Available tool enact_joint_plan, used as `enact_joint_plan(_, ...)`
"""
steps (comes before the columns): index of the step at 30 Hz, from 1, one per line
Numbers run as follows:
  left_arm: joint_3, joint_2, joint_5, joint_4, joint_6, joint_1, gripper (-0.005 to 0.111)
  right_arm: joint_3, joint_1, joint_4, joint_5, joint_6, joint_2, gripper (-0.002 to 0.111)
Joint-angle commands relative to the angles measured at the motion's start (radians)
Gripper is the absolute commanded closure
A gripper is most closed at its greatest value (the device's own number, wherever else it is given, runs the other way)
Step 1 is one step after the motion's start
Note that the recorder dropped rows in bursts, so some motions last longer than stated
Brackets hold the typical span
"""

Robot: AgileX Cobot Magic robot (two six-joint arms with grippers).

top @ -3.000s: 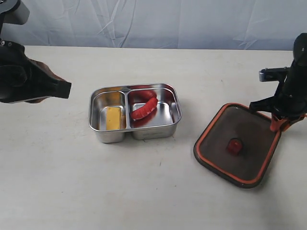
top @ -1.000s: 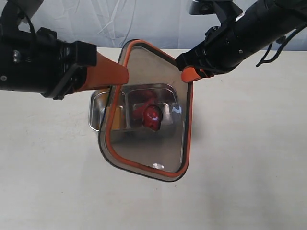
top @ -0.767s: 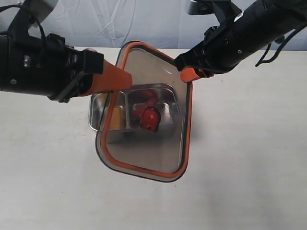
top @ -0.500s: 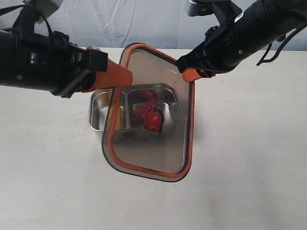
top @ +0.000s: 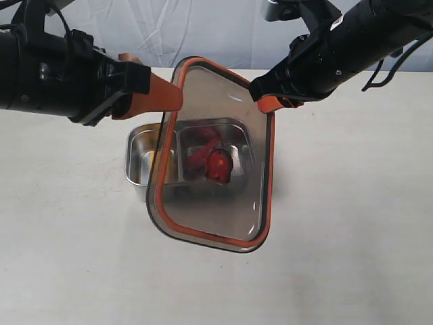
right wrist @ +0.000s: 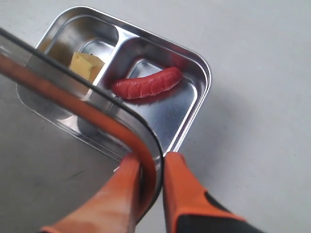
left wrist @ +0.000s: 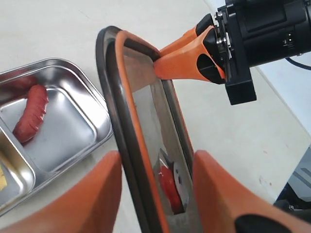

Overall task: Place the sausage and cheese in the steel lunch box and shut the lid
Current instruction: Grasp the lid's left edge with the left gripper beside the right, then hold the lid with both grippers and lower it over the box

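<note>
The dark translucent lid (top: 216,203) hangs tilted in the air over the steel lunch box (top: 137,162). My right gripper (top: 270,103) is shut on its far right corner, fingers pinching the orange rim (right wrist: 151,158). My left gripper (top: 174,101) stands open, its orange fingers either side of the lid's (left wrist: 146,97) left edge with gaps showing (left wrist: 158,160). The red sausage (right wrist: 148,83) lies in the box's larger compartment and the yellow cheese (right wrist: 86,65) in the smaller one. The red valve tab (top: 218,166) shows at the lid's centre.
The box stands on a pale tabletop (top: 338,237). A crinkled light backdrop (top: 203,27) rises behind the table's far edge. Both black arms reach in above the box from left and right.
The right gripper has lifted the lid off the table at the right and carried it over the box. The left gripper has come in and shifted up along the lid's left edge.
</note>
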Motion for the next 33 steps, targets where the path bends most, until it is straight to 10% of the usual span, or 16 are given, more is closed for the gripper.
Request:
enact_joint_plan(1, -0.006, -0.009, -0.028, 0.007, 0.002, 0.002, 0.061, -0.002, 0.000, 0.012, -0.008, -0.003, -0.034, 0.109)
enact_joint_plan(12, -0.006, -0.009, 0.022, -0.034, 0.003, 0.002, 0.064, -0.002, 0.000, 0.202, -0.010, -0.108, -0.058, 0.109)
enact_joint_plan(17, -0.006, -0.009, 0.014, -0.029, 0.003, 0.002, 0.105, -0.002, 0.000, 0.206, -0.006, -0.110, -0.058, 0.109)
enact_joint_plan(28, -0.006, -0.009, -0.049, -0.003, 0.003, 0.002, 0.106, -0.002, 0.000, 0.185, -0.011, -0.109, -0.058, 0.109)
enact_joint_plan(33, -0.006, -0.009, -0.051, -0.002, 0.003, 0.002, 0.106, -0.002, -0.006, 0.184, -0.013, -0.107, -0.058, 0.081)
